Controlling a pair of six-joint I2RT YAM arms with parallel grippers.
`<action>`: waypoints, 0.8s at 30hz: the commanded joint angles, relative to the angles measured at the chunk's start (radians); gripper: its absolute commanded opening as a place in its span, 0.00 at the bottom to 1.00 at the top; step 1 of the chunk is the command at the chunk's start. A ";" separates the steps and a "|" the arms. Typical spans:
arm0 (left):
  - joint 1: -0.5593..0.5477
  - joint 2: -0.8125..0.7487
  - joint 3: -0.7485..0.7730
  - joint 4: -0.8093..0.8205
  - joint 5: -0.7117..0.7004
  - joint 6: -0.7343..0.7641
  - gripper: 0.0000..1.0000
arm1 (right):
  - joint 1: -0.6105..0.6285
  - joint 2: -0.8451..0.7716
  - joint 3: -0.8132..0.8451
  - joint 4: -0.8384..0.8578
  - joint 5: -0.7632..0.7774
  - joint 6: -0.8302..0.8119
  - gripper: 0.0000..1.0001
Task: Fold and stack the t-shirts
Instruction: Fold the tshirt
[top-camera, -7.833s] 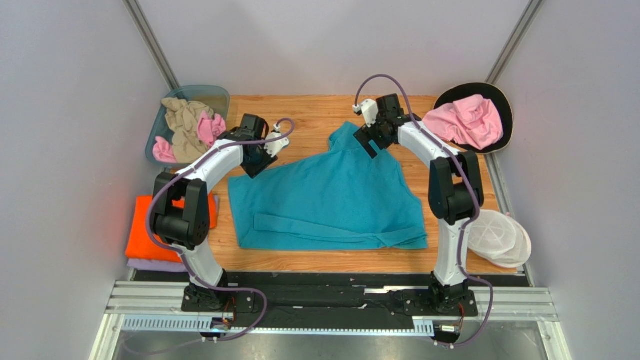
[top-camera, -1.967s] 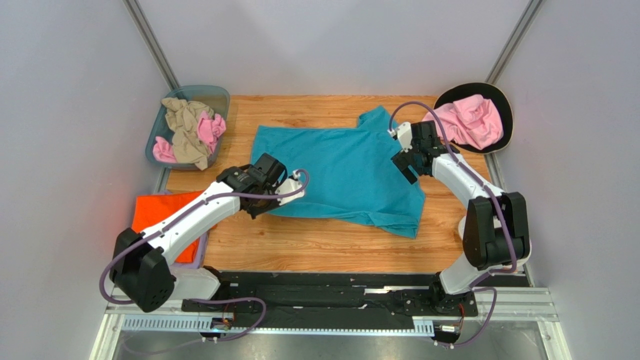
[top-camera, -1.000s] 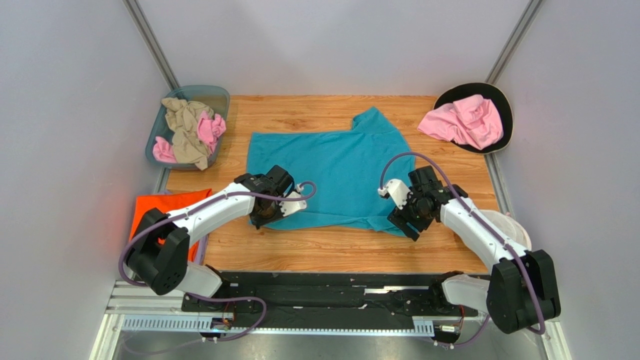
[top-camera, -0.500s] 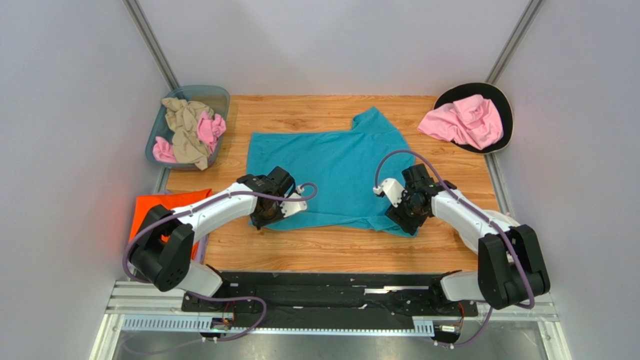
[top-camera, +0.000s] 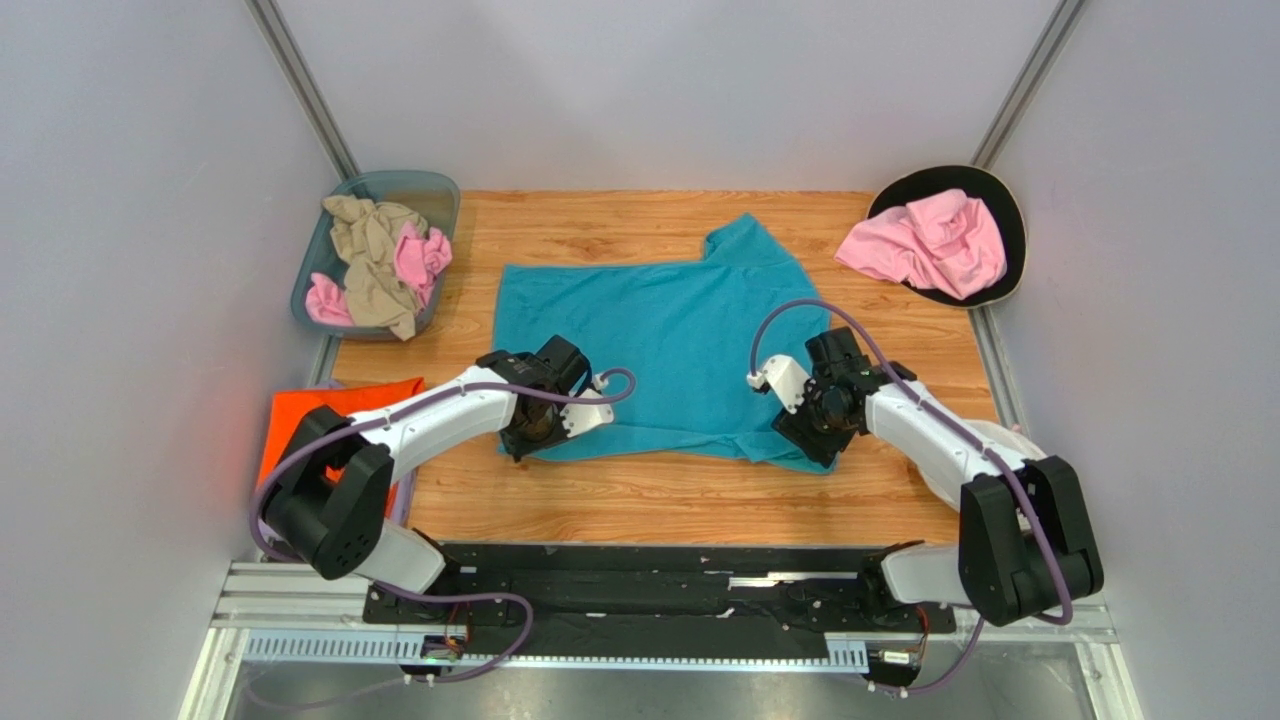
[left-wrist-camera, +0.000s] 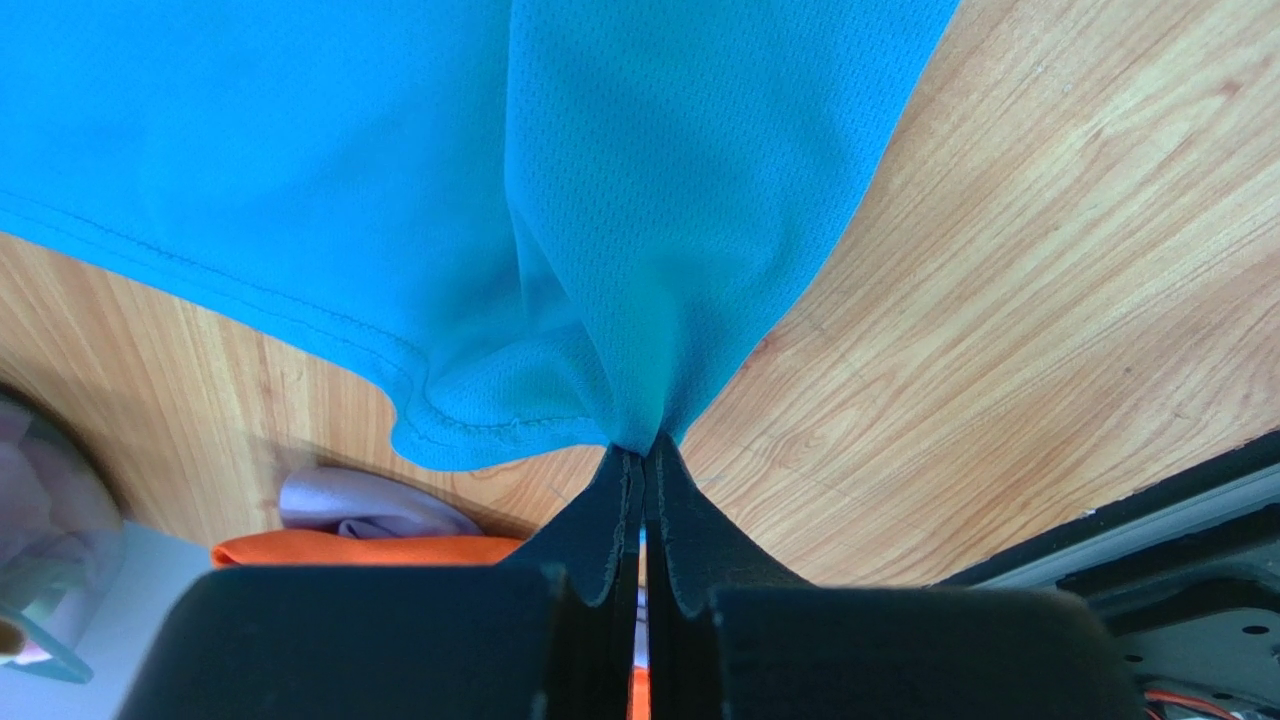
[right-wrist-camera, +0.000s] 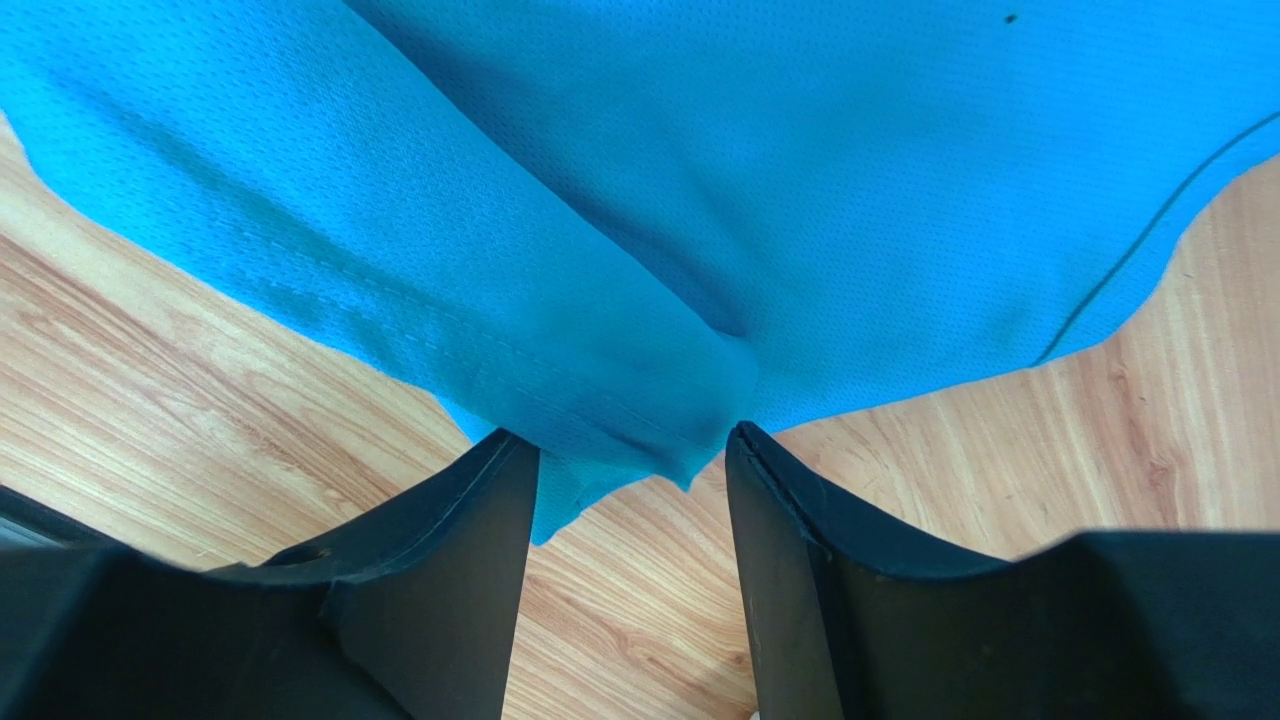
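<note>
A teal t-shirt (top-camera: 669, 345) lies spread on the wooden table (top-camera: 601, 225). My left gripper (top-camera: 529, 441) is shut on the shirt's near left corner (left-wrist-camera: 601, 375), pinching a fold of fabric. My right gripper (top-camera: 793, 435) is open at the shirt's near right corner, its fingers (right-wrist-camera: 451, 555) on either side of the hem's tip (right-wrist-camera: 631, 435). A folded orange shirt (top-camera: 293, 435) lies on a lavender one at the table's left edge; both show in the left wrist view (left-wrist-camera: 346, 548).
A teal bin (top-camera: 436, 188) at the back left holds beige and pink clothes (top-camera: 376, 263). A pink garment (top-camera: 932, 243) lies on a black round tray (top-camera: 1007, 203) at the back right. A white basket (top-camera: 1022, 450) sits at the right edge.
Over the earlier frames both arms pulled the shirt flat and came down to its near corners. In the last half second almost nothing moved.
</note>
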 joint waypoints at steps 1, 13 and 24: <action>-0.004 0.009 -0.011 0.016 -0.012 -0.027 0.00 | 0.002 -0.043 0.036 -0.010 -0.004 0.000 0.54; -0.002 0.003 -0.023 0.025 -0.016 -0.028 0.00 | 0.002 -0.029 0.020 0.014 0.004 0.000 0.49; -0.004 0.011 -0.043 0.043 -0.026 -0.025 0.00 | 0.002 0.011 0.006 0.067 0.019 0.003 0.35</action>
